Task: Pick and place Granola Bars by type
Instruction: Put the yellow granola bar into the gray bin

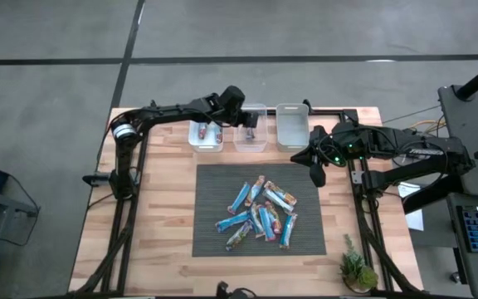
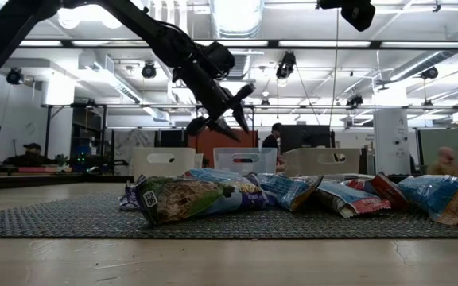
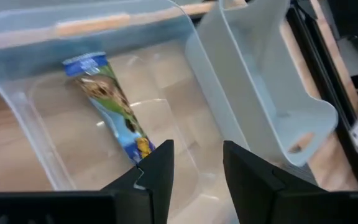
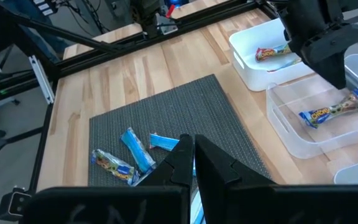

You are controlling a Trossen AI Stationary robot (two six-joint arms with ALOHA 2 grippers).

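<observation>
Sorting is judged barely begun. At eleven o'clock on the table a red-printed bar (image 1: 202,131) and another bar lie in the white bin (image 1: 207,146). Next to it, one blue bar (image 3: 114,109) rests in the clear bin (image 1: 251,144), above which the left gripper (image 3: 194,171) is held, empty, fingers narrowly apart. The third bin (image 1: 292,126) appears empty. About ten Granola Bars (image 1: 260,214) remain piled on the dark mat (image 1: 214,187). At three o'clock the right gripper (image 4: 194,149) waits, nearly closed, empty.

The blue bar's oat print is shown only by the wrist views; the whole pile only from above.
</observation>
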